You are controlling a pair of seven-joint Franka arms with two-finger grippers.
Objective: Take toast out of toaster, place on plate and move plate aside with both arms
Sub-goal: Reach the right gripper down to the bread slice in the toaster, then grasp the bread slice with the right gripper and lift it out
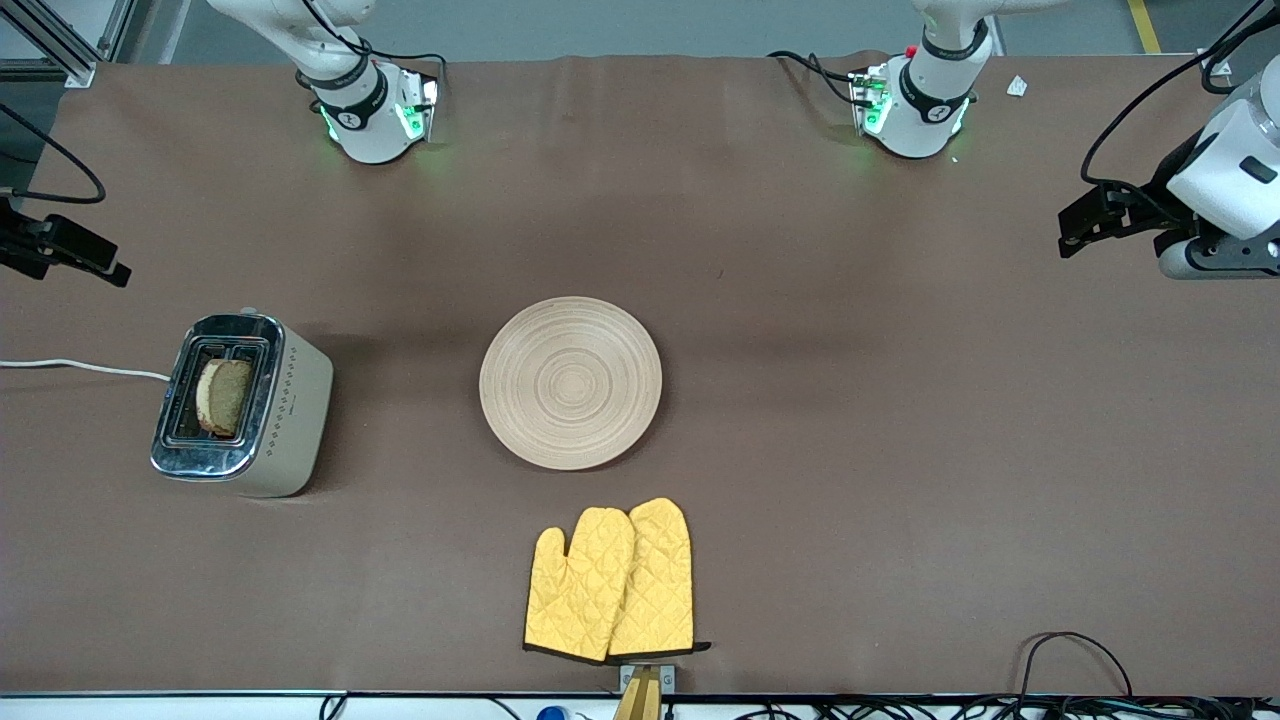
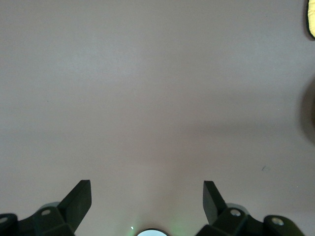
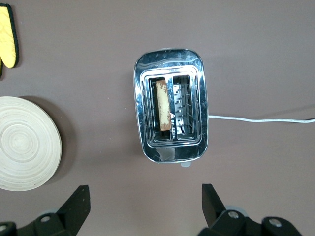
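The toast (image 1: 222,397) stands upright in one slot of a chrome toaster (image 1: 300,400) toward the right arm's end of the table. In the right wrist view the toast (image 3: 163,104) shows edge-on in the toaster (image 3: 170,59). The round beige plate (image 1: 570,383) lies bare at the table's middle; part of it also shows in the right wrist view (image 3: 24,142). My right gripper (image 1: 75,255) (image 3: 146,201) is open and empty, up in the air beside the toaster. My left gripper (image 1: 1085,225) is open and empty over bare table at the left arm's end (image 2: 147,199).
Two yellow oven mitts (image 1: 612,580) lie nearer to the front camera than the plate; they also show in the right wrist view (image 3: 7,34). The toaster's white cord (image 1: 80,367) runs off the table's end. The table top is brown.
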